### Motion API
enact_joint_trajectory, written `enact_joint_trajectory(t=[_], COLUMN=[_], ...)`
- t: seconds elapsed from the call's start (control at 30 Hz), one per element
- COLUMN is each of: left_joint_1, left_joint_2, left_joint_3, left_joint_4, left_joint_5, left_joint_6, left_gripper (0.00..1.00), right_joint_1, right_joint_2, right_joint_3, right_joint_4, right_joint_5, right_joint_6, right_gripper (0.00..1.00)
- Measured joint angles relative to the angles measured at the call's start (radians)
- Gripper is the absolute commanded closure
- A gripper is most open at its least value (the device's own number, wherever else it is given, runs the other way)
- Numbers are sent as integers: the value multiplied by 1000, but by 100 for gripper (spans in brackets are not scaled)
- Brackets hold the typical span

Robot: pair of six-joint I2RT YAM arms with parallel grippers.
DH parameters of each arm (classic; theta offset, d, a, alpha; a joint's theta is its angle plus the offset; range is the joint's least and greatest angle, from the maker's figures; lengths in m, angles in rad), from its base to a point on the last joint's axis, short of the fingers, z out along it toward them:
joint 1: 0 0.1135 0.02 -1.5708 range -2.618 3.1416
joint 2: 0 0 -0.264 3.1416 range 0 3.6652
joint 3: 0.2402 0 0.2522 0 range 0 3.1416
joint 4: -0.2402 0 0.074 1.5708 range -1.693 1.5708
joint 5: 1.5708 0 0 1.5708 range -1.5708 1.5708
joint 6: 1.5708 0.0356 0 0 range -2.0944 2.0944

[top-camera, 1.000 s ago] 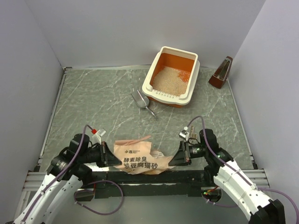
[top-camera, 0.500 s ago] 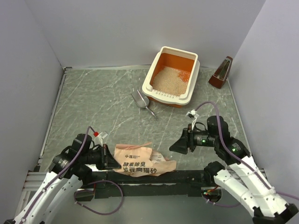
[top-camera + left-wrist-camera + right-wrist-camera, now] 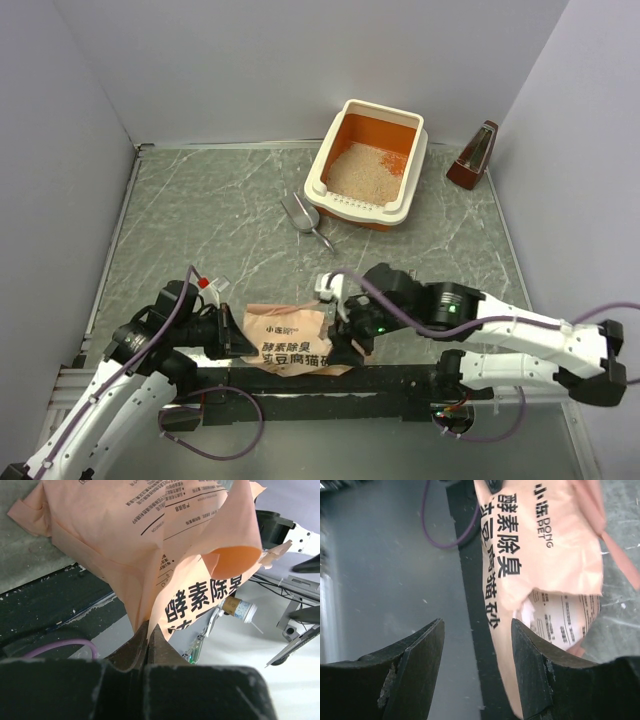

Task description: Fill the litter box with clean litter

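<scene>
The litter box (image 3: 322,181), cream outside and orange inside, stands at the back right of the table with pale beige clean litter (image 3: 362,170) in its near half. A peach-pink litter bag (image 3: 290,335) is held up by its left edge at the table's near edge. My left gripper (image 3: 236,342) is shut on the bag's left edge; the left wrist view shows the bag (image 3: 150,545) pinched between the jaws. My right gripper (image 3: 342,345) is open over the bag's right end; in the right wrist view the bag (image 3: 545,555) lies by the right finger (image 3: 530,675).
A grey metal scoop (image 3: 303,218) lies on the table left of the litter box. A brown metronome-like object (image 3: 474,157) stands at the back right by the wall. A dark rail (image 3: 400,376) runs along the table's near edge.
My right arm swung left from the right side of the table and now reaches over the bag's right end. The left gripper kept its hold on the bag.
</scene>
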Motion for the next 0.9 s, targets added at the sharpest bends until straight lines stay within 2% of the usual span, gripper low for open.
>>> enact_joint_trajectory(t=[0.17,0.33,0.53,0.9], left_joint_1=[-1,-1,-1,-2], left_joint_2=[12,14,14,14], left_joint_3=[16,22,22,29], left_joint_4=[-5,-12,-19,-34], left_joint_5=[-20,-29,-32,-42], left_joint_6=[0,4,6,8], left_gripper=[99,99,99,99], right_joint_1=[140,217,258,268], right_joint_2=[114,175,178,246], right_joint_3=[30,32,32,18], right_joint_4=[2,7,32,75], right_joint_5=[140,257,314,317], right_joint_6=[-66,-123,-156,-160], right_gripper=[38,38,38,39])
